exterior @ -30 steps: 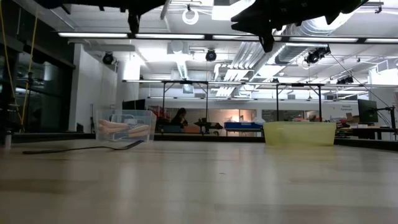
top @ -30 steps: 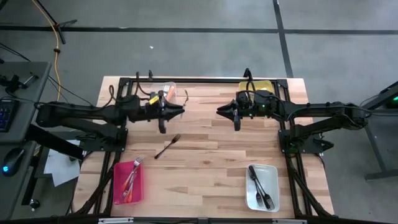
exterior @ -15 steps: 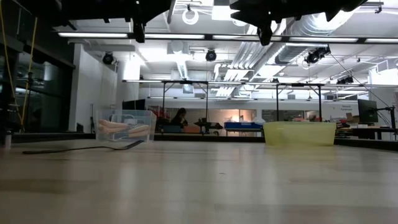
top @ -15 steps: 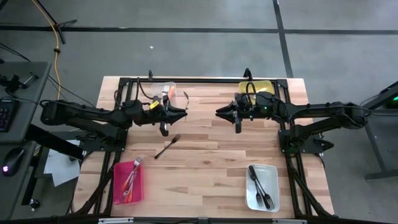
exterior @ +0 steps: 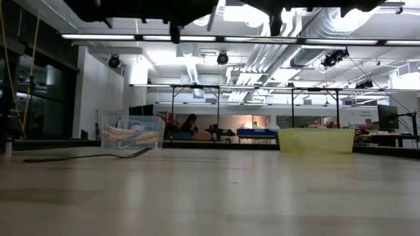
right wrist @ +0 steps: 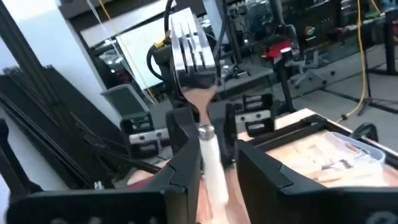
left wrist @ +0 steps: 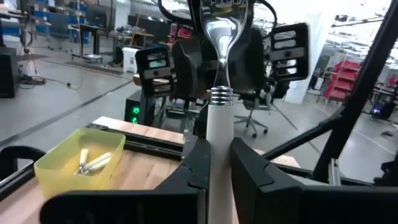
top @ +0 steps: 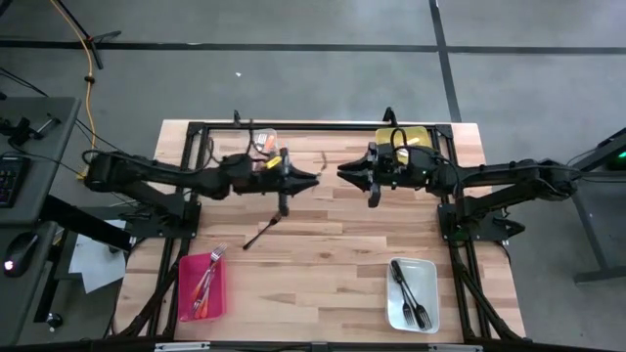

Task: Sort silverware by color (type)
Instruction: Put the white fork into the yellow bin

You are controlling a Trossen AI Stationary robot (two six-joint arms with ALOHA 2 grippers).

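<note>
A white-handled fork (left wrist: 219,118) stands upright high over the table's middle, tines (right wrist: 189,48) up, with my left gripper (top: 315,179) shut on it. My right gripper (top: 341,172) faces it from the right, open. In the right wrist view its fingers (right wrist: 181,171) stand on either side of the white handle, with a gap on one side. The high view shows a short gap between the two grippers' tips. A dark fork (top: 264,231) lies flat on the table left of centre. My left gripper pinches the fork's white handle (left wrist: 220,146) between its two fingers, below the metal collar (left wrist: 219,96). The fingers come level from the table's left side and lie across the handle. The fork is upright, head up, lifted clear of the table.
A clear bin (top: 262,143) with orange-handled pieces and a yellow bin (top: 403,137) with white-handled ones stand at the far edge. A pink bin (top: 202,286) and a white bin (top: 412,293) with dark forks stand at the near edge. Bare wood lies between.
My left gripper has gone toward the table's right edge with the white-handled fork, closing most of the distance to my right gripper. The fork has stayed upright in its hold. The dark fork on the table has not moved.
</note>
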